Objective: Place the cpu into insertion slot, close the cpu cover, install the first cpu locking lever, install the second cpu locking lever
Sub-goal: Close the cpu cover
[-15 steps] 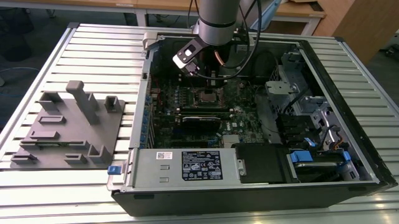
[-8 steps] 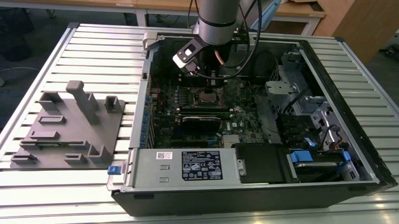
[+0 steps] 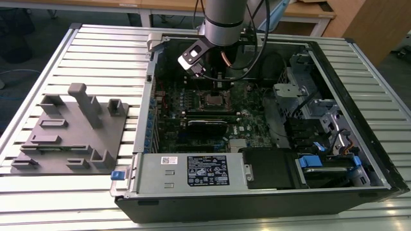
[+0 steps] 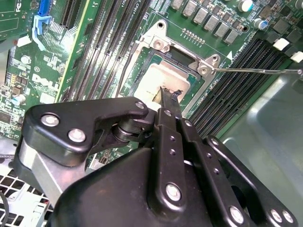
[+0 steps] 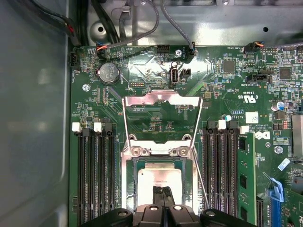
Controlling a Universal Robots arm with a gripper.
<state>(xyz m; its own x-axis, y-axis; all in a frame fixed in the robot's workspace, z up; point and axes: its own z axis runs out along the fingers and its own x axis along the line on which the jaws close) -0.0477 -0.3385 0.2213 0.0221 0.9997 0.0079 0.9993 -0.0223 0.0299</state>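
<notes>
The square cpu (image 5: 159,176) lies flat in the insertion slot (image 5: 128,182), metal top up and no side longer, directly beneath the tool (image 5: 162,190), whose thin fingers are pressed together over its top, while the cpu cover (image 5: 161,98) stands tilted open.

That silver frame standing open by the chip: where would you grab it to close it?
Probably the cover's wide bar at its free end, farthest from the hinge, pinched from above. The frame stands open off the slot, and its side strips are thin, so that bar gives most leverage.
</notes>
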